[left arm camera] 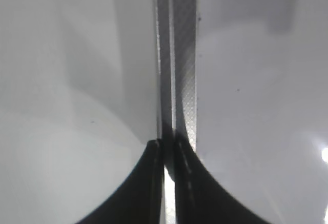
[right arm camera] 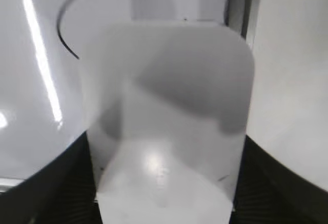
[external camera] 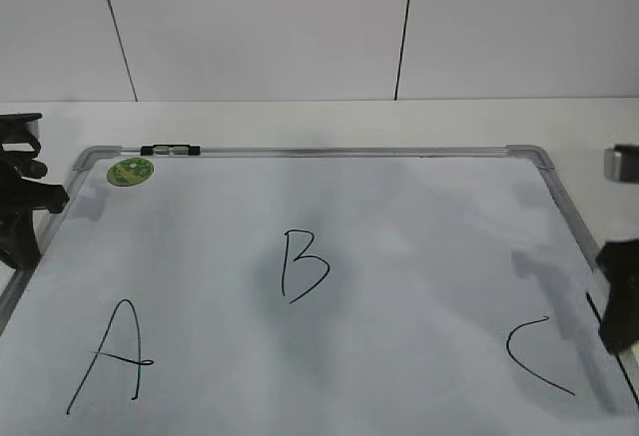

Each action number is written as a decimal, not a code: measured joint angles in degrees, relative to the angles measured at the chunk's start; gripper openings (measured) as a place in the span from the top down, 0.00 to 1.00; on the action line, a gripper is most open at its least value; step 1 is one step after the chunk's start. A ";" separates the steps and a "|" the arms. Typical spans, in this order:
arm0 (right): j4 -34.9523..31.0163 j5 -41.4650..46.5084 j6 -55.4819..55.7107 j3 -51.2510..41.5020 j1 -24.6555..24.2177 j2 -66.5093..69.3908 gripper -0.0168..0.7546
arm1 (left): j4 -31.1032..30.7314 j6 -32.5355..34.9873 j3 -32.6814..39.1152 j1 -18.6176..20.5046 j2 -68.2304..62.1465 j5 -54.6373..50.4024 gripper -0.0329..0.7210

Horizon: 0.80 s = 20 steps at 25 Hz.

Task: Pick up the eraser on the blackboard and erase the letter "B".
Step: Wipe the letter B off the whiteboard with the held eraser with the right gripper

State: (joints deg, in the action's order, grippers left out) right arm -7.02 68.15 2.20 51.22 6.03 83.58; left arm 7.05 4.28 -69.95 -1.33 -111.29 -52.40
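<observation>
Blackboard (external camera: 419,246): eraser (right arm camera: 169,126) in R tool (right arm camera: 166,183)

bench: I see a white tabletop (external camera: 300,122) running to the back | backdrop: white wall panels (external camera: 260,27) split by two dark vertical seams | marks: black letter "A" (external camera: 112,356) front left, black "C" (external camera: 534,356) front right, well apart

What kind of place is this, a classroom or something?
Probably a robot test bench rather than a classroom. A whiteboard lies flat on a white table, with the letters A, B and C drawn on it. Black robot arms stand at both edges, before plain white wall panels.
</observation>
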 joint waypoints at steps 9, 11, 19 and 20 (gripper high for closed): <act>-0.05 1.05 4.20 21.34 7.08 12.06 0.30 | 0.40 0.00 0.00 0.00 0.00 -0.43 0.93; -0.05 1.05 4.88 25.45 10.43 15.99 0.30 | 0.50 0.00 -0.04 0.00 0.00 -0.56 0.93; -1.15 1.50 5.47 41.86 21.00 31.78 0.30 | 0.61 0.00 -0.04 0.00 0.00 -0.66 0.93; -1.27 1.50 5.47 43.67 21.70 33.70 0.30 | 0.61 0.00 -0.04 0.00 0.00 -0.66 0.93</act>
State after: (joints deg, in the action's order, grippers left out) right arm -8.29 69.64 7.67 94.88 27.73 117.28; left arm 7.66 4.28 -69.99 -1.33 -111.29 -53.05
